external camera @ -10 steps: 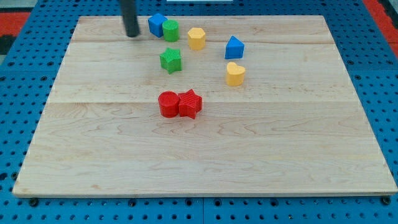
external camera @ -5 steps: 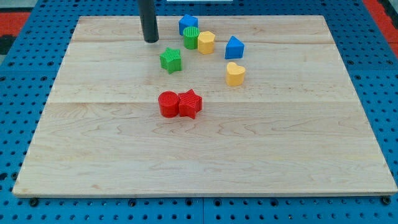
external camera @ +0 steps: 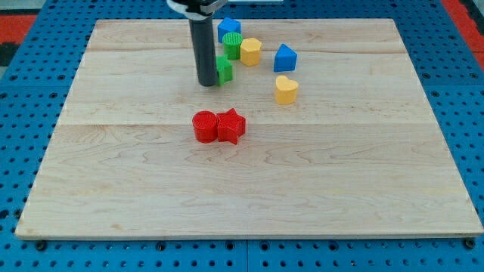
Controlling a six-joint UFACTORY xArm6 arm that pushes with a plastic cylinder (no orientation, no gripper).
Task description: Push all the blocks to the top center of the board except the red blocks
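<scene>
My tip (external camera: 206,82) rests on the board right against the left side of the green star block (external camera: 224,69), which it partly hides. Just above the star stand a green cylinder (external camera: 233,44), a blue block (external camera: 228,29) and a yellow block (external camera: 250,52), close together near the top centre. A blue triangular block (external camera: 284,58) lies to their right, and a yellow heart block (external camera: 286,89) below it. A red cylinder (external camera: 204,126) and a red star block (external camera: 231,126) touch each other near the board's middle, below my tip.
The wooden board (external camera: 113,174) lies on a blue pegboard surface (external camera: 15,151). The rod's shaft (external camera: 203,41) rises to a grey-white holder at the view's top.
My tip has moved right and down from the top left of the cluster to the green star, which has shifted right. Earlier the blue block and green cylinder were pushed right against the yellow block.
</scene>
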